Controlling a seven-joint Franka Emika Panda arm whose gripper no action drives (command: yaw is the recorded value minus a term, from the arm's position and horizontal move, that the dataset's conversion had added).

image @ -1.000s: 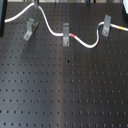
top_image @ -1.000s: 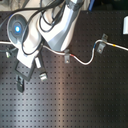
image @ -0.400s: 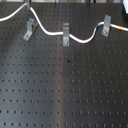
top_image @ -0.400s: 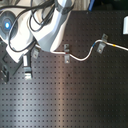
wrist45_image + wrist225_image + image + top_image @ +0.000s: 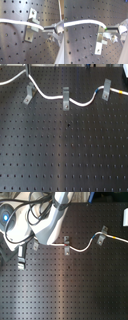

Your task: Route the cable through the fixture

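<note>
The white cable point(image 5: 50, 97) runs from the first exterior view's left edge, past the slanted grey fixture point(image 5: 28, 95), through the upright clip point(image 5: 65, 99) and the taller clip point(image 5: 106, 89). In both wrist views my gripper point(image 5: 46, 28) is shut on the cable point(image 5: 17, 23), which lies across the front of the fixture point(image 5: 31, 25). The same shows in the second wrist view: gripper point(image 5: 109, 30), cable point(image 5: 81, 23), fixture point(image 5: 100, 40). In the second exterior view the arm hides most of the fixture point(image 5: 35, 244). I cannot make out the red-orange band.
The black perforated board point(image 5: 65, 154) fills both exterior views. The white arm point(image 5: 50, 222) and its black cables cover the second exterior view's upper left. A white box point(image 5: 125, 216) sits at the second exterior view's right edge.
The gripper has moved toward the second exterior view's left with the cable. The cable's free stretch now reaches the first exterior view's left edge and lies over the slanted fixture.
</note>
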